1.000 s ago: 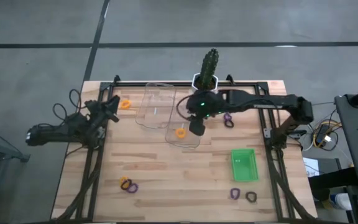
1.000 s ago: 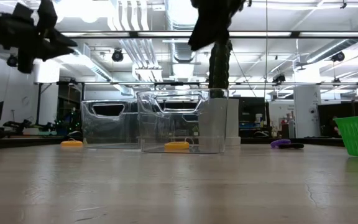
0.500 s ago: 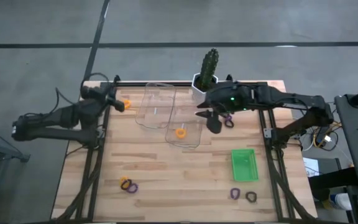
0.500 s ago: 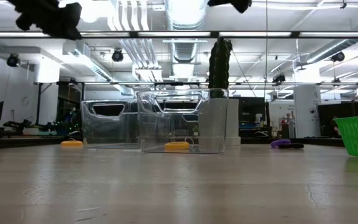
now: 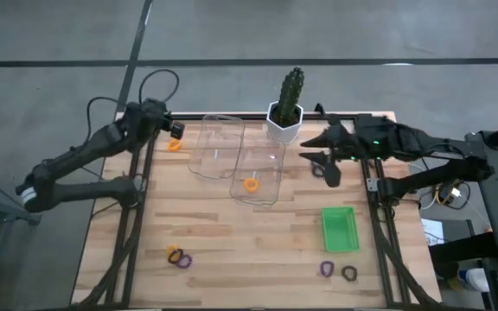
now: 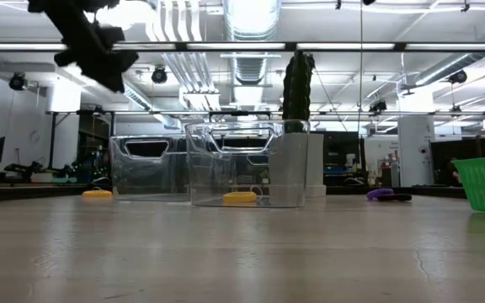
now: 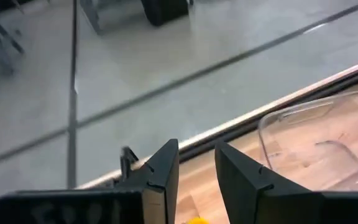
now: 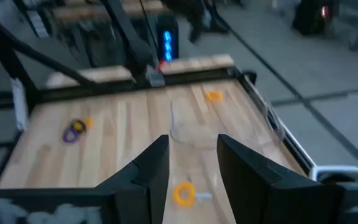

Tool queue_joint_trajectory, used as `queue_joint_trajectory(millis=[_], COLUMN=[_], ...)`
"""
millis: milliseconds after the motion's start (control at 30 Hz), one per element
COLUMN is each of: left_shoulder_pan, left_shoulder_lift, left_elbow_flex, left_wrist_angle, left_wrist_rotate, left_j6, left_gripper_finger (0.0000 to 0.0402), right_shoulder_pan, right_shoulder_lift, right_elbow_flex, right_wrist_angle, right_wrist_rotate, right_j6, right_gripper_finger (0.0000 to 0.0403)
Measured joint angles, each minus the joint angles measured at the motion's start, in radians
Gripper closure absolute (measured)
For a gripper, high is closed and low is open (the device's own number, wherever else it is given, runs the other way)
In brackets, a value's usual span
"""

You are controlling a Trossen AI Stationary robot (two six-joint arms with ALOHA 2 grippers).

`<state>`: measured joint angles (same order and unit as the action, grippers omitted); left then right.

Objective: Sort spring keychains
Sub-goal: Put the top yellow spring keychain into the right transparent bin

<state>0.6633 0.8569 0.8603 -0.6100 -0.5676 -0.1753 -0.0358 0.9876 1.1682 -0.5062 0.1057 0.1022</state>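
Several small spring keychains lie about. An orange one (image 5: pixel 174 144) sits at the far left corner, and my open left gripper (image 5: pixel 171 130) hovers high above it, its edge showing between my fingers (image 7: pixel 194 219). Another orange one (image 5: pixel 250 183) lies inside a clear bin (image 5: pixel 260 173). A purple and a black one (image 5: pixel 319 169) rest near the right rail, beside my open right gripper (image 5: pixel 308 149), which hangs above the table. An orange, black and purple trio (image 5: pixel 177 257) and a purple (image 5: pixel 326 268) and black one (image 5: pixel 348 272) lie near the front edge.
A second clear bin (image 5: pixel 217 145) stands left of the first. A green bin (image 5: pixel 340 228) sits toward the right front. A potted cactus (image 5: pixel 288 104) stands at the far edge. Black frame rails (image 5: pixel 132 233) run along both sides of the table.
My right gripper has drawn back from above the clear bin toward the table's right edge and risen out of the low view. My left arm has stretched toward the far edge, carrying its gripper over the orange keychain at the far left corner. No keychain has moved.
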Motion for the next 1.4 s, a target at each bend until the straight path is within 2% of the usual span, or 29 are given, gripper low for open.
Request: queue_joint_trajectory(millis=[100,233,467,667,767,867,1100,1400], left_shoulder_pan=[0.102,0.187,0.219,0.243,0.267,0.282,0.31,0.371], left_shoulder_lift=[0.053,0.13,0.278,0.396,0.421,0.419,0.419,0.519], left_elbow_flex=[-0.011,-0.015,-0.015,-0.015,-0.015,-0.015,-0.015,-0.015], left_wrist_angle=[-0.02,-0.022,-0.027,-0.087,-0.136,-0.178,-0.165,-0.1], left_wrist_rotate=[0.091,0.155,0.218,0.245,0.255,0.312,0.374,0.456], left_j6=[0.007,0.007,-0.013,-0.018,-0.087,-0.095,-0.102,-0.2], left_gripper_finger=[0.0303,0.0303,0.0303,0.0303,0.0303,0.0303,0.0303,0.0303], right_shoulder_pan=[0.008,0.008,0.008,0.008,0.008,0.008,0.008,0.008], right_shoulder_lift=[-0.096,-0.204,-0.307,-0.327,-0.326,-0.326,-0.326,-0.325], right_elbow_flex=[-0.114,-0.245,-0.38,-0.394,-0.392,-0.392,-0.392,-0.391], right_wrist_angle=[0.115,0.223,0.33,0.337,0.337,0.337,0.336,0.329], right_wrist_rotate=[0.0,-0.001,-0.001,-0.001,-0.002,-0.003,-0.004,-0.019], right_j6=[0.022,0.087,0.164,0.18,0.18,0.186,0.187,0.22], right_gripper_finger=[0.0275,0.0275,0.0275,0.0275,0.0275,0.0275,0.0275,0.0275])
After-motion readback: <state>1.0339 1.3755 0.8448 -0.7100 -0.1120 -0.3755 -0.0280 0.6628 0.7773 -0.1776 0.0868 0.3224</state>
